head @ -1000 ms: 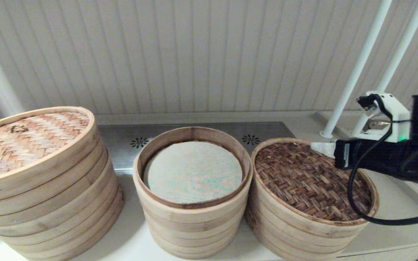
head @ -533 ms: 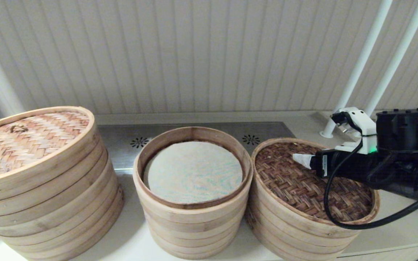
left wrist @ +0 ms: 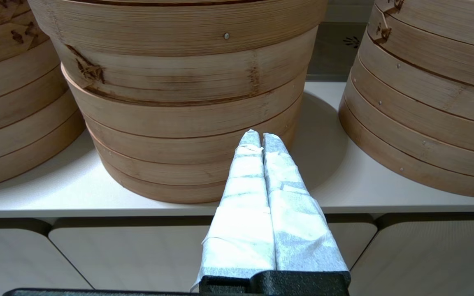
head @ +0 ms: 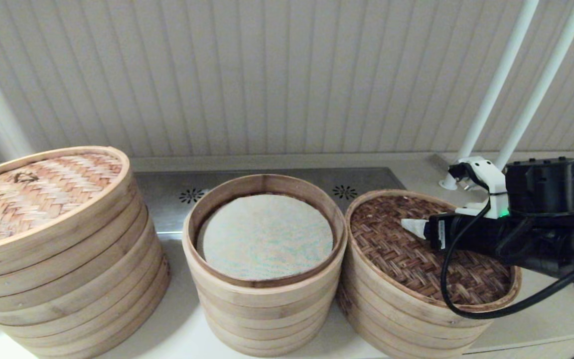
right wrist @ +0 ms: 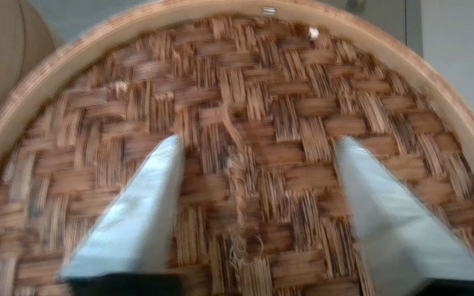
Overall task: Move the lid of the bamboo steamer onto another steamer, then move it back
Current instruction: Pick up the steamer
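The bamboo steamer lid [head: 416, 254], dark brown herringbone weave, lies on the low, slightly tilted stack [head: 406, 319] at the right, the other steamer; its liner is hidden under the lid. My right gripper [head: 413, 227] reaches in from the right and hovers just above the lid's far middle. In the right wrist view it [right wrist: 258, 140] is open, its white-wrapped fingers [right wrist: 146, 213] spread wide over the weave [right wrist: 261, 94], with a frayed fibre loop between them. My left gripper [left wrist: 257, 135] is shut and empty, low in front of the counter edge.
The taller, paler steamer [head: 262, 299] with a whitish speckled liner stands open in the middle, also seen at the right of the left wrist view. The biggest stack [head: 63, 279] with a light tan lid fills the left. Two white poles [head: 491, 89] rise at the back right.
My right gripper has dropped closer to the lid, with hardly any sideways move. The lid and steamers have not moved.
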{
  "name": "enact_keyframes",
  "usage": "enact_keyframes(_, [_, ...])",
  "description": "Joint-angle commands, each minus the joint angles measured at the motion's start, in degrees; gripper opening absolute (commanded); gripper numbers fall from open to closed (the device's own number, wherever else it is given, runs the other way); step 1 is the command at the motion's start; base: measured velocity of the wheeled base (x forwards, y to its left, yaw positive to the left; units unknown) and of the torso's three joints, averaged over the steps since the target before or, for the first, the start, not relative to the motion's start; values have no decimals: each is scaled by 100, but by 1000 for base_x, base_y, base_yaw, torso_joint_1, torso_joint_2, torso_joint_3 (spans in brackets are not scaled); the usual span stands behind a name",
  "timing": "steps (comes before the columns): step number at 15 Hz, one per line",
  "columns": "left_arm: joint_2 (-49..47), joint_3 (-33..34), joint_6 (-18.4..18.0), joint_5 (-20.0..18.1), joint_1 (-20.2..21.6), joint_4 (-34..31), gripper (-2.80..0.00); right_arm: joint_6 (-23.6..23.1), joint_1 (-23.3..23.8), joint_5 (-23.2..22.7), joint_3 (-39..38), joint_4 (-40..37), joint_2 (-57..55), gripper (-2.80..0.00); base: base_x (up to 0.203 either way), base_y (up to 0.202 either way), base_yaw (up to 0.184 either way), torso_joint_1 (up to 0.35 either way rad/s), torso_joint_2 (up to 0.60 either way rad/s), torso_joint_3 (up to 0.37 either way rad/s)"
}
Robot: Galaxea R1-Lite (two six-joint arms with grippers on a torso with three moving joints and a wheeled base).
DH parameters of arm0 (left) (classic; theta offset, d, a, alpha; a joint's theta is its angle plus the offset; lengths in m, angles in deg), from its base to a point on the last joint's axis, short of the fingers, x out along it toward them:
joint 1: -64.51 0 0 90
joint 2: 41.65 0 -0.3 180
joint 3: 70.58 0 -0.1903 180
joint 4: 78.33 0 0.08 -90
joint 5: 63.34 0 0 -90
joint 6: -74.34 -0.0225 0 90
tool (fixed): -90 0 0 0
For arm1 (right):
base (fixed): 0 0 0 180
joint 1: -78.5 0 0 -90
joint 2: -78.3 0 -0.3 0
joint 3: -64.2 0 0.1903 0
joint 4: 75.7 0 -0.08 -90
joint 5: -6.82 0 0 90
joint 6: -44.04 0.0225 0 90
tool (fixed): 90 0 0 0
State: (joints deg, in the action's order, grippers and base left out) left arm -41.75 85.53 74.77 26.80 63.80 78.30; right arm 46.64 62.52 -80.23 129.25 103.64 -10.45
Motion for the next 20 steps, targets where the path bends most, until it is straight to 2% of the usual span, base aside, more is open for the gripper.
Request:
enact_keyframes(1, [1,0,7,4,0,0,-280,3,-1,-5,-40,34,7,-280,0,0,0,0,0,0])
enact_keyframes(6, [1,0,0,4,0,0,-280,-50,-19,13,-240,454,16,-280,0,0,0,0,0,0])
enact_keyframes(20, [1,0,7,4,0,0,-280,-58,-10,13,-185,415,636,-280,0,0,0,0,0,0])
